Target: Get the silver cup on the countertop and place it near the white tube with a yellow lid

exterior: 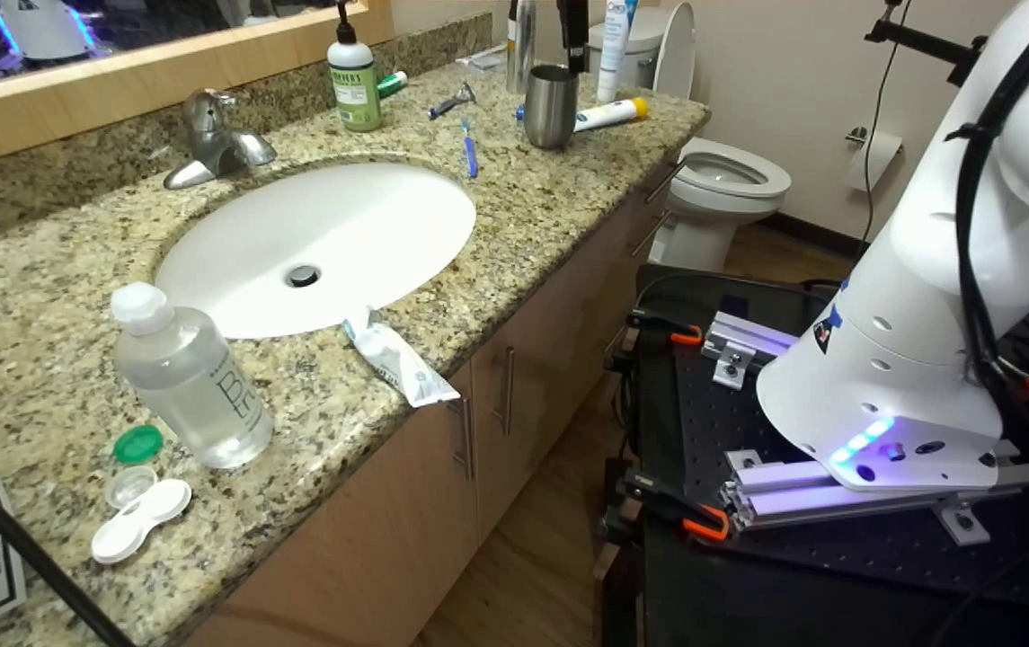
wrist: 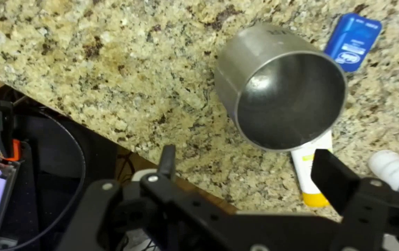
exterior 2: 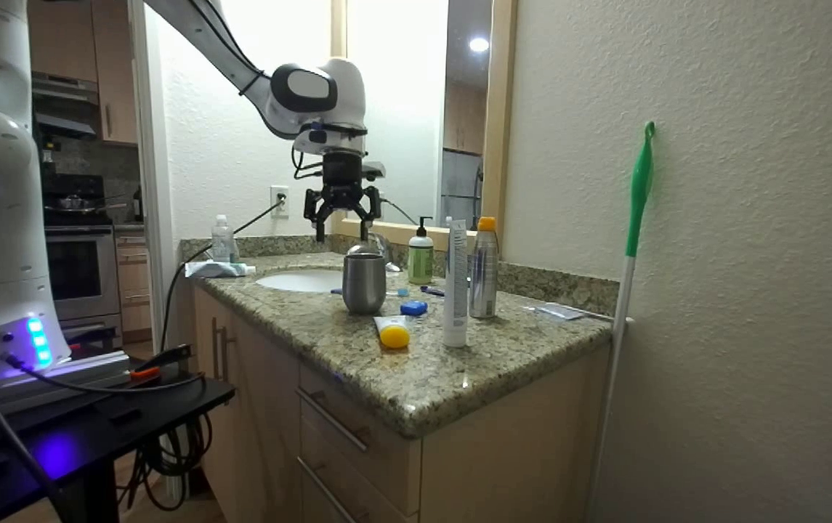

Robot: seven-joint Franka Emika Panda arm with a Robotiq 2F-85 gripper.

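The silver cup (exterior: 552, 108) stands upright on the countertop (exterior: 514, 207), beside the white tube with a yellow lid (exterior: 608, 115). In an exterior view the cup (exterior 2: 364, 283) stands just behind the lying tube (exterior 2: 392, 333). My gripper (exterior 2: 343, 234) is open and empty, fingers pointing down, above the cup's rim height. In the wrist view the cup's open mouth (wrist: 290, 101) lies ahead of my spread fingers (wrist: 244, 153), not between them. The tube (wrist: 309, 174) lies partly hidden under the cup's rim and my right-hand finger; its yellow lid points toward the gripper's body.
A larger white tube (exterior 2: 457, 290) stands upright near the yellow lid, with a spray can (exterior 2: 485, 276) behind it. A blue floss box (wrist: 354, 42) lies beside the cup. A soap bottle (exterior: 354, 85), razor (exterior: 452, 101), toothbrush (exterior: 470, 151) and sink (exterior: 415, 193) are farther along.
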